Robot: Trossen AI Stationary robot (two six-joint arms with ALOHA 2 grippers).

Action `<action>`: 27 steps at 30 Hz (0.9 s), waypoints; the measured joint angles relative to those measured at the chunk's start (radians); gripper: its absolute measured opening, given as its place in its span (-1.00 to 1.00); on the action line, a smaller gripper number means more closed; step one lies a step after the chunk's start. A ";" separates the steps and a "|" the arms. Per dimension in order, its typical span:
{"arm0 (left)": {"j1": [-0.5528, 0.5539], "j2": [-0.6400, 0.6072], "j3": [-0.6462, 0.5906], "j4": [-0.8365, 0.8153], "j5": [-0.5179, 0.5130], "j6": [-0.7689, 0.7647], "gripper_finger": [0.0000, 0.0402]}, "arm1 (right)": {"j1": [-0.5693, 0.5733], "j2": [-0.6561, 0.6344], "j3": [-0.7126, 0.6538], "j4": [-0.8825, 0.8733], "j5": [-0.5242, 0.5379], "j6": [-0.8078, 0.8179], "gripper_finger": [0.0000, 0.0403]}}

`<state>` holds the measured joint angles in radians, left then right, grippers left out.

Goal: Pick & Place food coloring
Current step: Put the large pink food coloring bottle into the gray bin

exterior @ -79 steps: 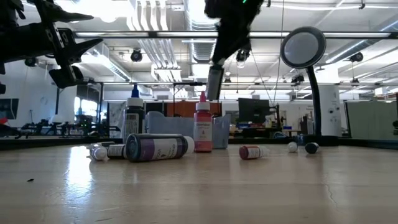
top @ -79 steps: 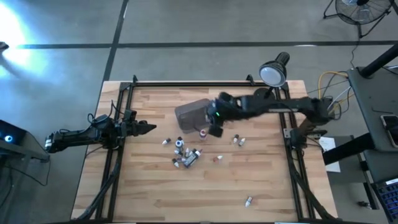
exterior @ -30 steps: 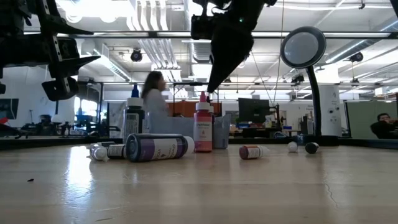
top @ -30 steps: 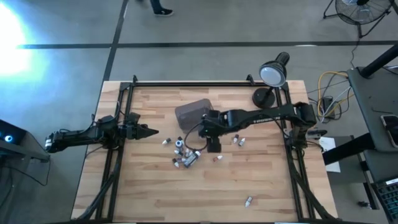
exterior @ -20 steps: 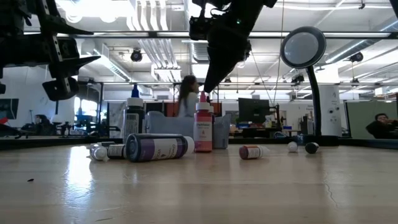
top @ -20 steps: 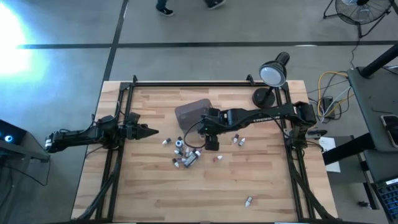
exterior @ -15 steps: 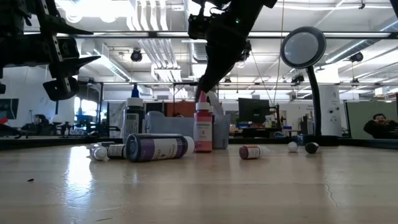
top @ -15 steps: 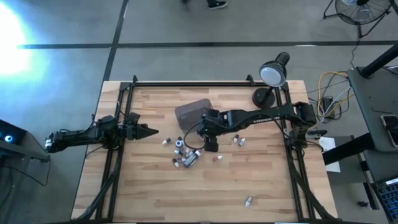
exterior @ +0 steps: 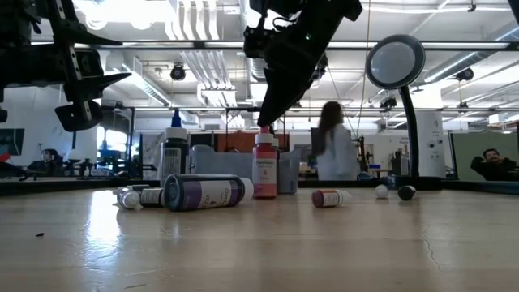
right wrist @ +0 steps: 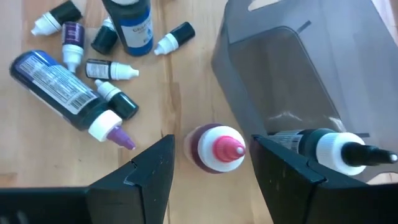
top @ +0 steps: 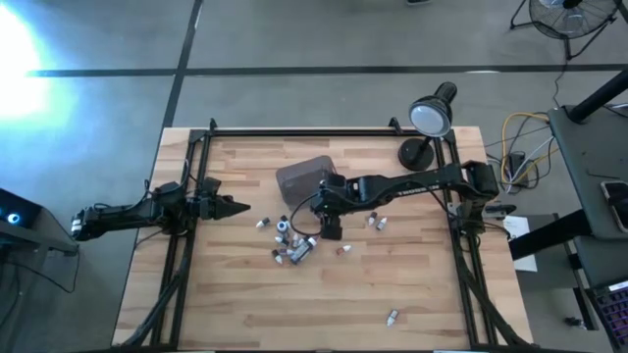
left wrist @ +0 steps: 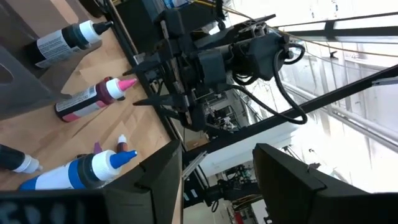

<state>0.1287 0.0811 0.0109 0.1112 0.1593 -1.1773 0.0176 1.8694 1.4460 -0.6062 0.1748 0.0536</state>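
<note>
The food coloring bottles lie scattered mid-table (top: 294, 240), most on their sides. One red bottle with a pink cap (right wrist: 217, 148) stands upright on its base (exterior: 264, 166). My right gripper (right wrist: 212, 138) hangs just above it, pointing down, open, with one finger on either side of the pink cap (exterior: 266, 122). Whether a fingertip brushes the cap does not show. My left gripper (top: 232, 207) waits open above the table's left side, pointing toward the bottles.
A translucent grey tub (top: 304, 176) stands just beyond the bottles, with a black white-capped bottle (right wrist: 329, 149) inside it. A big purple-labelled bottle (exterior: 203, 192) lies on its side. Stray bottles lie to the right (top: 376, 223) and near the front edge (top: 392, 316). A lamp (top: 429, 118) stands at the far right.
My right gripper has come down and drifted slightly toward the table's near side, until its fingers stand around the pink cap of the upright red bottle. The black bottle it held has gone into the tub; the others have stayed where they were.
</note>
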 joint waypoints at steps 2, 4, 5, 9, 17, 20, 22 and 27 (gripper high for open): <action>0.000 0.000 0.000 0.000 0.000 0.001 -0.12 | 0.003 0.000 0.000 -0.003 -0.002 -0.008 0.01; 0.000 0.000 0.000 0.000 0.000 0.008 -0.12 | 0.004 0.000 -0.001 -0.007 -0.004 -0.028 0.01; 0.000 0.000 0.000 0.000 0.000 0.017 -0.12 | 0.004 0.000 -0.003 -0.002 -0.004 -0.038 0.01; -0.001 0.000 0.000 -0.001 0.000 0.029 -0.12 | 0.002 -0.002 -0.038 0.085 -0.003 -0.054 0.01; -0.001 0.000 0.000 -0.001 0.000 0.030 -0.12 | -0.001 -0.002 -0.086 0.114 0.001 0.010 0.01; -0.001 0.000 0.000 -0.001 0.000 0.030 -0.12 | -0.002 -0.002 -0.087 0.118 0.001 0.024 0.01; -0.001 0.000 0.000 -0.002 0.000 0.030 -0.12 | -0.003 -0.002 -0.089 0.118 0.001 0.039 0.00; 0.000 0.000 0.000 -0.002 0.000 0.030 -0.12 | -0.003 -0.002 -0.091 0.117 0.001 0.083 -0.12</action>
<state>0.1284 0.0811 0.0105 0.1097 0.1593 -1.1469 0.0147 1.8671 1.3550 -0.4888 0.1757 0.1368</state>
